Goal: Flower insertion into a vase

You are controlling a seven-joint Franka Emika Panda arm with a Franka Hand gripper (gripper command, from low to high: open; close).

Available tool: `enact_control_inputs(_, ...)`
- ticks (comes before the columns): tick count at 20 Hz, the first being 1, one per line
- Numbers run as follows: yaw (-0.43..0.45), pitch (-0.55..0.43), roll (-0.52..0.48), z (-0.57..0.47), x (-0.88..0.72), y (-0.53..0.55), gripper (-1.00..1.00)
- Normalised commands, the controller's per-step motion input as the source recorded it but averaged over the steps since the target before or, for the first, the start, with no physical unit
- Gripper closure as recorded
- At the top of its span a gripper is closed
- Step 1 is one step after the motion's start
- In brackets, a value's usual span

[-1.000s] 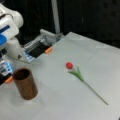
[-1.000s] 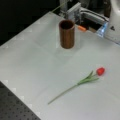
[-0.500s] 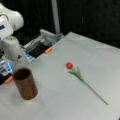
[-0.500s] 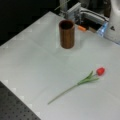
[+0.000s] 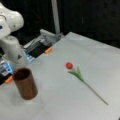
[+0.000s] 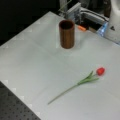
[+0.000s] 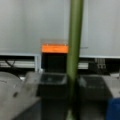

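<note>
Vase point(image 5: 25, 83) upright, flower point(image 6: 86, 79) flat apart; tool shut, wrist view green rod point(image 7: 74, 50) and tool's fingers.

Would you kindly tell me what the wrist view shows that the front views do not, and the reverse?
Only the wrist view: a green upright bar running from top to bottom, with the pincer's dark fingers low on either side of it.
Only the front views: the vase standing upright, the flower lying flat on the table apart from it, and the white arm.
Both: the orange tab at the table's edge and the grey table. The pincer shows only in the wrist view.
</note>
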Motion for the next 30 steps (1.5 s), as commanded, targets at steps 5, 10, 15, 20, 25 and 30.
enact_control_inputs(5,0.214,0.363,-0.062,0.03,-0.03,-0.07,1.0)
enact_control_inputs(10,0.185,0.456,-0.09,0.12,0.12,-0.11,1.0)
enact_control_inputs(15,0.117,0.543,-0.111,0.2,0.22,-0.17,1.0)
enact_control_inputs(20,0.027,0.625,-0.096,0.27,0.3,-0.22,1.0)
enact_control_inputs(25,-0.082,0.554,-0.043,0.25,0.35,-0.26,1.0)
enact_control_inputs(30,-0.149,0.494,-0.049,0.19,0.3,-0.23,1.0)
